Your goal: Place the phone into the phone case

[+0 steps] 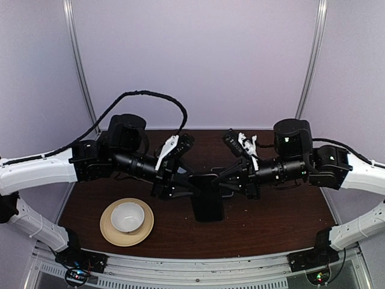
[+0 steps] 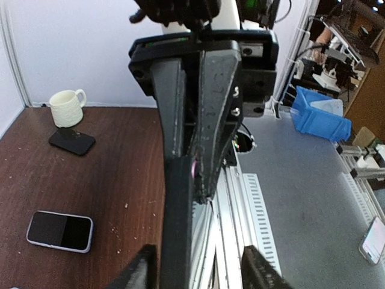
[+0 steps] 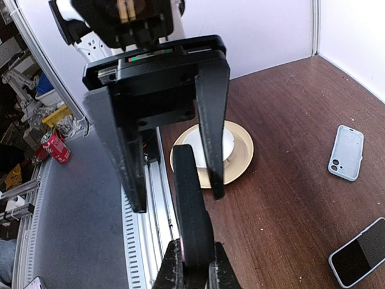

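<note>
The phone (image 1: 209, 205) is a plain black slab held in the air between the two arms, over the table's middle. My right gripper (image 1: 227, 183) is shut on it; in the right wrist view (image 3: 195, 271) both fingers clamp its near end (image 3: 191, 198). My left gripper (image 1: 191, 188) is open, its fingers either side of the phone (image 2: 175, 241) with a wide gap on one side (image 2: 201, 274). The phone case (image 2: 60, 230), black-faced with a light-blue rim, lies flat on the table behind the grippers; it also shows in the right wrist view (image 3: 361, 253).
A white bowl on a tan plate (image 1: 108, 232) stands front left. A pale grey-blue-backed phone (image 3: 347, 152) lies at the back left. A white mug (image 2: 66, 107) stands by a flat black pad (image 2: 72, 142) at the back right. A metal rail (image 1: 198, 268) runs along the near edge.
</note>
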Motion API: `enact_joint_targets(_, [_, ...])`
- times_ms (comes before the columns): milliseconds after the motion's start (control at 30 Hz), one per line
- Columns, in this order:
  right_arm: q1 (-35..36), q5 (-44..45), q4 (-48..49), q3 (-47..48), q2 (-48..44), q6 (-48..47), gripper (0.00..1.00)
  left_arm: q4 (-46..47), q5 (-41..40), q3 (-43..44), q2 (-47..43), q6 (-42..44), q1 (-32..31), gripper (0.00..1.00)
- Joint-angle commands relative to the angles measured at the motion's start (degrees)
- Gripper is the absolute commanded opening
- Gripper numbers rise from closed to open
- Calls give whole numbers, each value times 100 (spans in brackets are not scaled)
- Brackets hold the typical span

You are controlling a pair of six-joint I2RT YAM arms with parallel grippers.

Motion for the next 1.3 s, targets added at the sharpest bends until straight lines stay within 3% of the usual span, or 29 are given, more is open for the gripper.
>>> enact_joint_targets(0, [-124, 167, 1099, 142, -496, 417, 0, 1428, -595, -268, -406, -556, -60, 57])
enact_joint_targets(67, [-126, 196, 1371, 99, -613, 461, 0, 2020, -817, -558, -516, -823, -66, 56])
enact_joint_targets(133, [-131, 192, 1570, 52, -669, 475, 0, 2408, -813, -711, -521, -1033, -70, 47])
enact_joint_targets(233, [-135, 186, 1618, 62, -654, 480, 0, 2578, -734, -676, -422, -1212, -64, 14])
enact_joint_targets(300, [-135, 133, 1585, 64, -622, 528, 0, 2594, -669, -639, -379, -1253, -66, 1])
enact_joint_targets(500, [-159, 58, 1309, 49, -721, 512, 0, 2712, -586, -720, -411, -1296, -62, 0])
enact_joint_targets(533, [-161, 5, 1275, 35, -726, 516, 7, 2767, -601, -750, -430, -1316, -61, 0])
enact_joint_targets(600, [-170, -32, 1120, -13, -677, 537, 42, 2945, -635, -817, -474, -1383, -69, 0])
enact_joint_targets(633, [-170, -82, 970, -46, -647, 510, 50, 3058, -636, -855, -485, -1425, -69, 0])
enact_joint_targets(767, [-256, -421, 643, -366, -642, 549, 58, 3326, -584, -897, -485, -1583, -68, 0])
enact_joint_targets(1000, [-298, -302, 1103, -863, -880, 893, 46, 3566, -453, -930, -410, -1751, -67, 0])
enact_joint_targets(1133, [-304, -280, 1405, -940, -911, 1018, 9, 3440, -379, -866, -349, -1767, -65, 0])
enact_joint_targets(1267, [-339, -224, 1406, -883, -949, 1086, 0, 3448, -395, -924, -374, -1846, -64, 0])
